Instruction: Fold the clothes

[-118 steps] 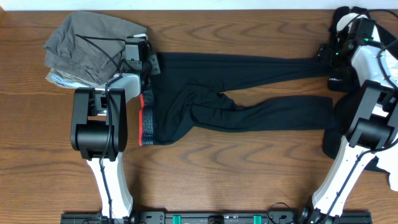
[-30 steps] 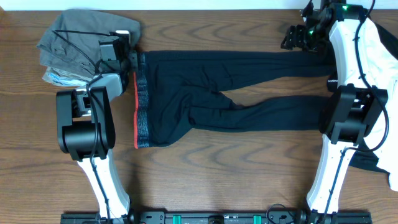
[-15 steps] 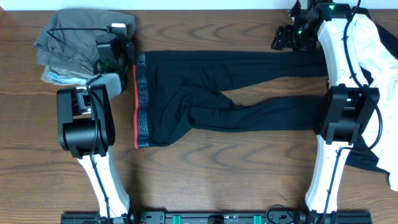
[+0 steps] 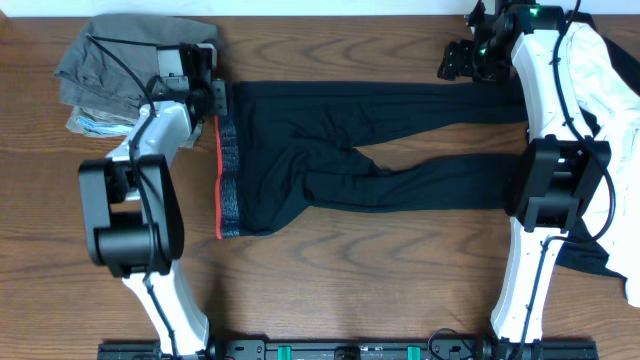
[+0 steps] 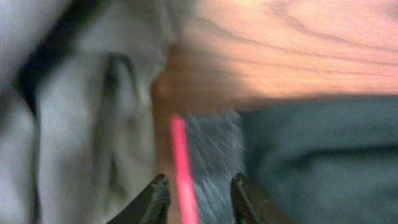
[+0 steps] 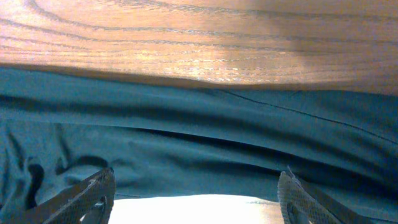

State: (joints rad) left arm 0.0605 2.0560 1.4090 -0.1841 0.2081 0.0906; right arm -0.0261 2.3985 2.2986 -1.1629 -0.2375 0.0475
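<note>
Long black leggings [image 4: 380, 150] lie flat across the table, legs running right. Their grey waistband [image 4: 229, 175], edged in red-orange, is at the left. My left gripper [image 4: 217, 98] hovers at the waistband's top corner. In the left wrist view, which is blurred, its jaws [image 5: 199, 182] stand open, with the red edge [image 5: 181, 162] and the grey band [image 5: 214, 149] between them. My right gripper [image 4: 456, 62] is over the far end of the upper leg. It is wide open [image 6: 196, 198] above black fabric [image 6: 186, 143], holding nothing.
A heap of grey and olive garments [image 4: 110, 60] lies at the back left, right beside the left gripper and filling the left of its wrist view [image 5: 74, 124]. A white and black top [image 4: 612, 95] and dark cloth [image 4: 590, 258] lie by the right arm's base.
The left gripper was shut at the waistband corner and its jaws now stand apart; its arm has swung slightly left. The right arm moved a little left, then stayed.
</note>
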